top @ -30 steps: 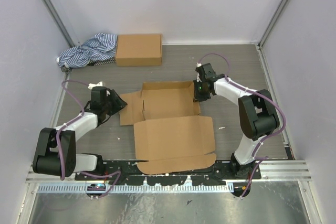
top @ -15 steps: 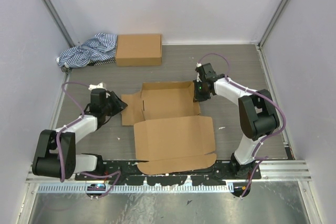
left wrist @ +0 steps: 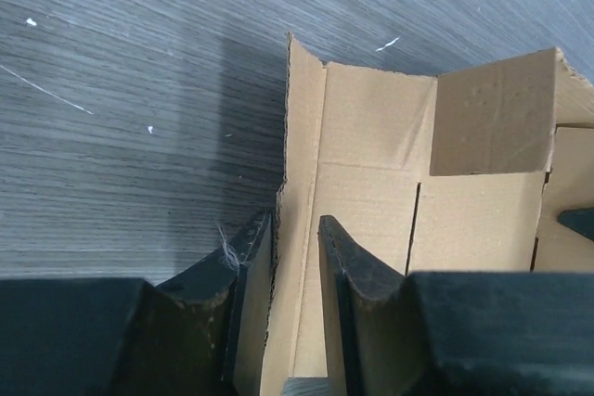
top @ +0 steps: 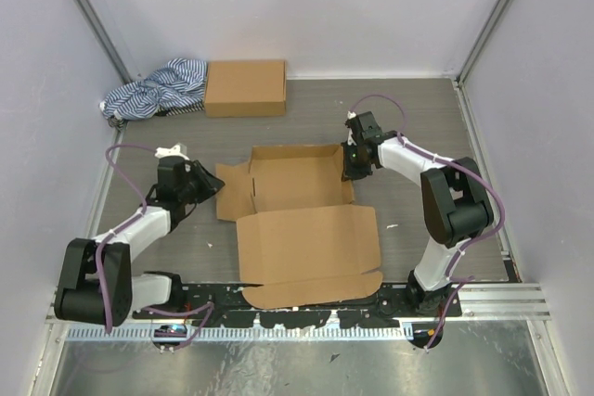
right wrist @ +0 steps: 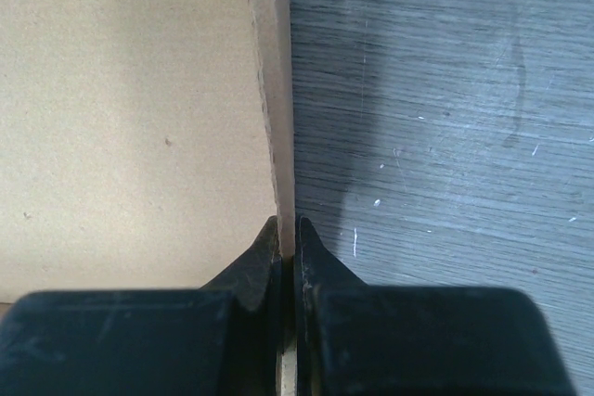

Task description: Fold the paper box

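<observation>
Paper box [top: 306, 229] sits partly folded in the middle of the grey table [top: 418, 127], big front flap lying flat toward the arm bases; right gripper [right wrist: 286, 229] is closed tight on the upright right-hand wall, cardboard edge pinched between its fingers; left gripper [left wrist: 292, 229] is at the left side flap, fingers a little apart with the flap's edge running between them; looks like it's straddling rather than squeezing, though the wrist view's too tight to be sure.
</observation>
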Tool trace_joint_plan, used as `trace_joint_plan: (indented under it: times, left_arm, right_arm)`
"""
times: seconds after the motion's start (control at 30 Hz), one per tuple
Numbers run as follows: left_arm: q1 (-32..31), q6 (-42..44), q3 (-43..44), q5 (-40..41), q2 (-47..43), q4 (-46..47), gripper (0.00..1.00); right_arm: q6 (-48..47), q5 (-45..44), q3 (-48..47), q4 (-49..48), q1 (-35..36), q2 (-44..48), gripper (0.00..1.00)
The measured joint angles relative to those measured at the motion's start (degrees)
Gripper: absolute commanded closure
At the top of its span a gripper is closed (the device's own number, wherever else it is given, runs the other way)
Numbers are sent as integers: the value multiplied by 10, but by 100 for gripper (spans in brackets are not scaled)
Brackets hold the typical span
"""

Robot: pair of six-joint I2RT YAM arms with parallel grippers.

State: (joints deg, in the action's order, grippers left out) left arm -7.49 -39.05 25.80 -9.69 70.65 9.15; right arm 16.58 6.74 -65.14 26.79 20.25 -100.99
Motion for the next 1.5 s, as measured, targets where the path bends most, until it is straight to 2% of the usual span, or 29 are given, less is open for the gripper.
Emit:
trace_joint_plan:
  times: [0.13,0.27,0.33,0.5,0.7,0.9,1.0,1.17,1.27,1.5]
  left_arm:
    - [0,0,0,-3,30,10,76]
    - [0,0,0,-8,56,9,94]
    - [0,-2,0,-14,56,11,99]
    - [0,-2,7,-19,35,-10,100]
    - [0,-2,49,-35,-42,-68,100]
    - [0,-7,88,-78,-72,-82,100]
    - [-5,-16,89,-92,-66,-82,95]
    - [-40,-19,89,-96,-48,-77,71]
    - [-58,-20,89,-102,-28,-60,61]
    - [-59,-22,77,-104,4,-31,50]
  right_arm:
    - [0,0,-1,2,0,-2,99]
    - [0,0,-2,3,0,-7,99]
    - [0,0,-3,5,0,-10,99]
    - [0,0,-11,7,0,-17,99]
    - [2,-1,-17,9,0,-22,99]
    - [5,-13,-30,13,7,-31,99]
    - [8,-24,-41,19,20,-38,99]
    - [13,-35,-57,27,37,-48,99]
    - [14,-38,-62,30,41,-51,99]
    - [14,-40,-63,31,42,-52,99]
